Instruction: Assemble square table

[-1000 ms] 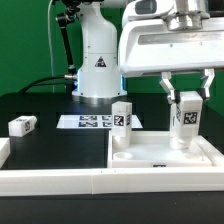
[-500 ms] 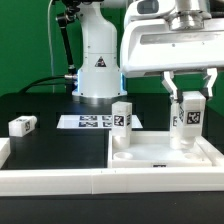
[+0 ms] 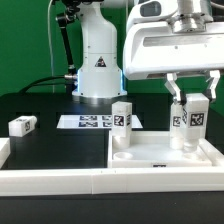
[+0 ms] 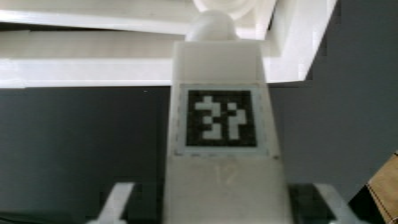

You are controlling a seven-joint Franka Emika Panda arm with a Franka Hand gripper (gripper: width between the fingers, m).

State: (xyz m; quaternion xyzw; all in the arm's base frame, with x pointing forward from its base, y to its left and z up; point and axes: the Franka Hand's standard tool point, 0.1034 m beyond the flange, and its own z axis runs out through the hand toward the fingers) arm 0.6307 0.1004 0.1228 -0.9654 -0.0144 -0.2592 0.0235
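The white square tabletop [image 3: 160,152] lies rim-side up inside the corner of the border wall. One white leg [image 3: 122,117] stands upright on its far left corner. My gripper [image 3: 189,100] is shut on a second leg [image 3: 189,120], holding it upright with its lower end just over the tabletop's near right corner. In the wrist view that leg [image 4: 222,110] runs away from my gripper [image 4: 217,192] with its tag facing the camera, and a finger [image 4: 121,200] shows on either side. A third leg [image 3: 22,125] lies loose at the exterior view's left.
The marker board [image 3: 88,122] lies flat on the black table behind the tabletop. The long white L-shaped wall [image 3: 55,180] runs along the front. The robot's white base [image 3: 97,60] stands at the back with black cables beside it.
The gripper has turned a little with the leg in it, and the leg's tag face has shifted slightly toward the exterior view's right. Nothing else has moved.
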